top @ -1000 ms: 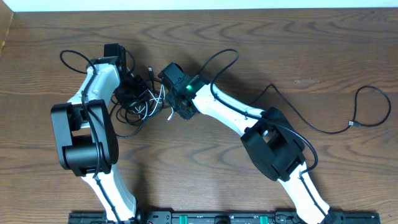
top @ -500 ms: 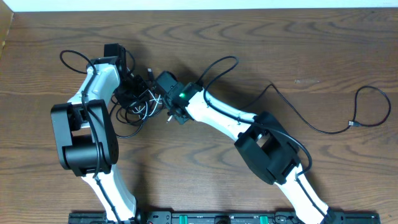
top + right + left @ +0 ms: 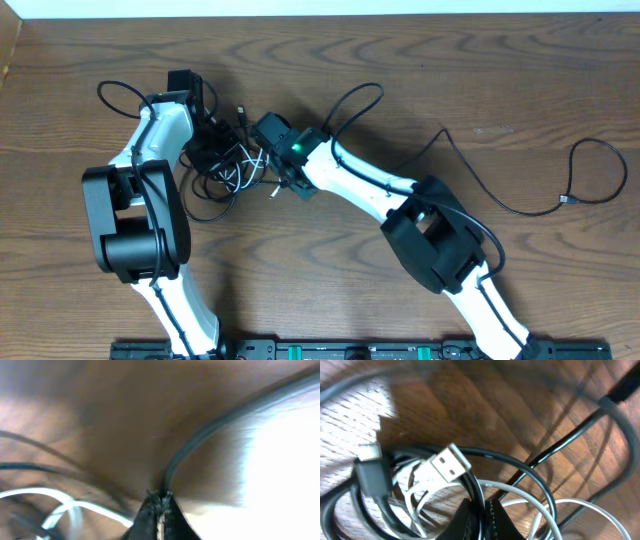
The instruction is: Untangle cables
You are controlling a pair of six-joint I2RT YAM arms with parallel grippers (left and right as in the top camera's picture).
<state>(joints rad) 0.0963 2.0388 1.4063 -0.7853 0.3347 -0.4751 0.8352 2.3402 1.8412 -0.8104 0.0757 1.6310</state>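
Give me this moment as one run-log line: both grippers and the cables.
left gripper: shut on tangled thin black and white cables | right gripper: shut on black strand | that strand's other end: lying off to the right

Knot of thin black cables (image 3: 369, 477), one white cable (image 3: 422, 474) looped through, left of tabletop's centre toward far edge, its flat metal plug (image 3: 451, 461) atop the coils, dark strands nipped in my left gripper (image 3: 481, 510) and right gripper (image 3: 160, 497), other end of right gripper's cable (image 3: 566, 200) spread loose near right edge.

Cables (image 3: 226, 172) between left arm (image 3: 160, 130), right arm (image 3: 352, 180)
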